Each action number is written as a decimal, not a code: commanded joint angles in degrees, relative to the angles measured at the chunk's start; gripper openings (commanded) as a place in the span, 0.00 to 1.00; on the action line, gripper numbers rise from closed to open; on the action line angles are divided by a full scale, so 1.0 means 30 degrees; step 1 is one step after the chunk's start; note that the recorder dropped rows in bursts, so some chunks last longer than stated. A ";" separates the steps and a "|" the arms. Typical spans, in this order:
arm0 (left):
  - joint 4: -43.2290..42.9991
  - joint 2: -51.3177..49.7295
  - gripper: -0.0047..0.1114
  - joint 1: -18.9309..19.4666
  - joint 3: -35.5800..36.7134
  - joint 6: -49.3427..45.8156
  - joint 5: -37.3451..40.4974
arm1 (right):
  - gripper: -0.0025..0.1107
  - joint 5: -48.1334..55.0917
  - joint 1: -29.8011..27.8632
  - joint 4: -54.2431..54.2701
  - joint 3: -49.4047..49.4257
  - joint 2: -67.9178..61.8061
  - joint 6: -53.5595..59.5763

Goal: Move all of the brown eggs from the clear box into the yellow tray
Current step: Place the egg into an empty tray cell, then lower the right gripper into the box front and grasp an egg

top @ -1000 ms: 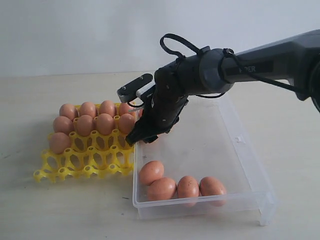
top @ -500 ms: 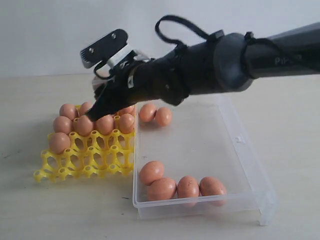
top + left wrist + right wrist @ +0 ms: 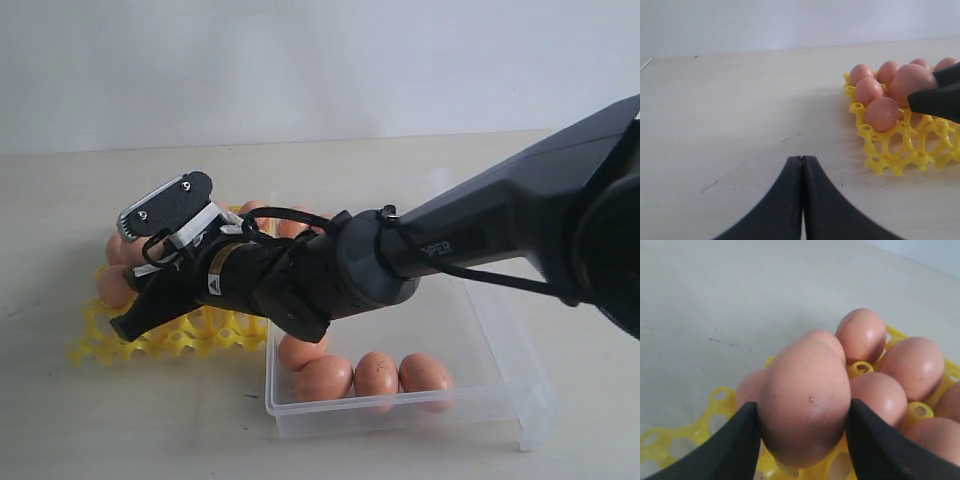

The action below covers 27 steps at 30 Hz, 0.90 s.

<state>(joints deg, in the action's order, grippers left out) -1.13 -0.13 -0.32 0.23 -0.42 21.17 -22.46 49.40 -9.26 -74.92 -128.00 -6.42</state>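
Right wrist view: egg [image 3: 805, 400] along fingers [image 3: 732, 447]

Stock as counted:

- yellow tray [image 3: 875, 162]: one.
- clear box [image 3: 500, 350]: one.
- brown eggs [image 3: 377, 375]:
  - At least five show in the clear box in the exterior view.
  - At least six sit in tray cups in the left wrist view.
  - One is held between the fingers of the right gripper [image 3: 804, 410].
  - That makes twelve or more. The arm [image 3: 480, 240] hides much of the tray and box from outside, so the full number cannot be told.
- grippers: two, counting the left gripper [image 3: 802, 170].
- arms in the exterior view: one.
- bench [image 3: 740, 100]: one.
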 commanded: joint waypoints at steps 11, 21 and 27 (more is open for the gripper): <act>0.0069 0.0045 0.04 -0.0089 -0.0077 0.0002 -0.0168 | 0.59 -0.0198 0.0033 -0.0324 -0.0347 0.0015 -0.0350; 0.0069 0.0045 0.04 -0.0089 -0.0077 0.0002 -0.0168 | 0.53 1.3178 -0.0011 -0.0400 -0.0347 0.5666 -0.2037; 0.0069 0.0045 0.04 -0.0089 -0.0077 0.0002 -0.0168 | 0.53 2.1445 -0.1229 -0.0400 -0.0347 0.7116 -0.5445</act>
<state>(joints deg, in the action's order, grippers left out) -1.13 -0.13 -0.32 0.23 -0.42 21.17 31.05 47.62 -10.14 -75.91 -107.53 -19.47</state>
